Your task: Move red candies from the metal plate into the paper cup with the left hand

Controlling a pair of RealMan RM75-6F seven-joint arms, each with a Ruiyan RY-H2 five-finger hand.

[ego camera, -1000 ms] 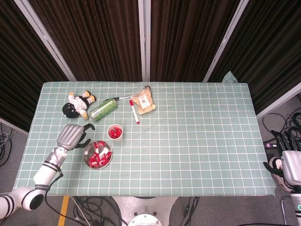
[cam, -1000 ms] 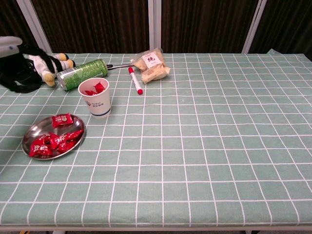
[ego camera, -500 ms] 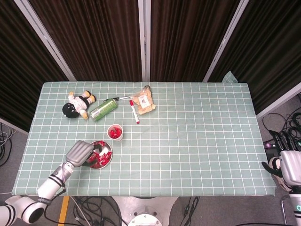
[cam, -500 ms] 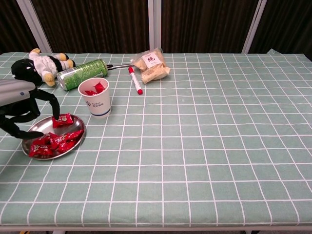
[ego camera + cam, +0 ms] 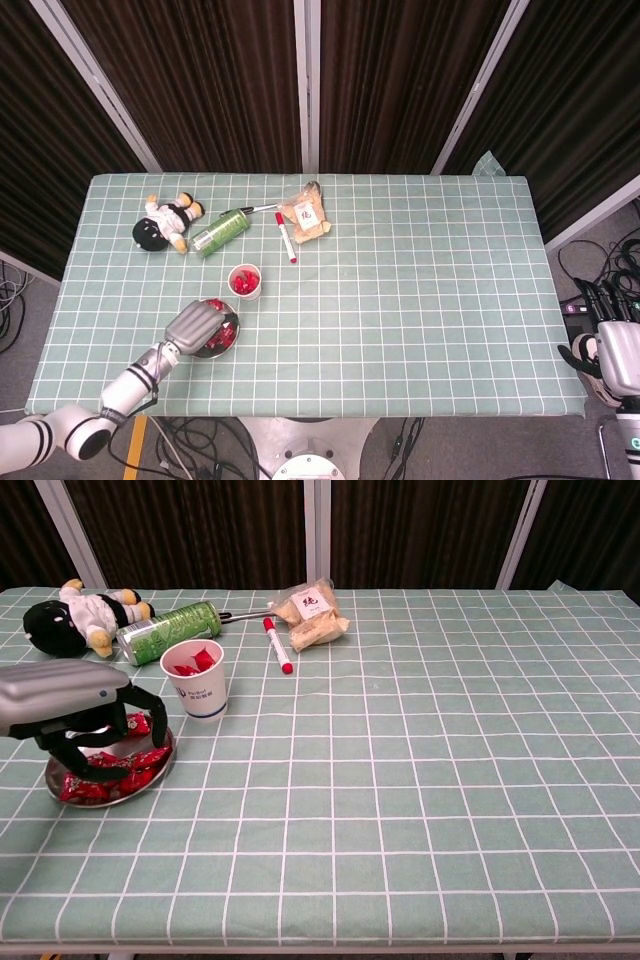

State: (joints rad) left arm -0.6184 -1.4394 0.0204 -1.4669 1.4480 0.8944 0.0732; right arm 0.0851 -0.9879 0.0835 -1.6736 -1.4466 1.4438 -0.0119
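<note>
Left hand being held over plate of candies.
Fingers are being curled down into the candies (whether one is pinched cannot be told). Cup, some candies inside, is being left just behind plate. Right hand is parked off-table, grip unclear.

snack bag label shows one red character, unreadable; paper cup print too small to read.

Your head view looks steeply down over the whole table; your chest view faces it low, nearer, sharing nearly its whole width.
</note>
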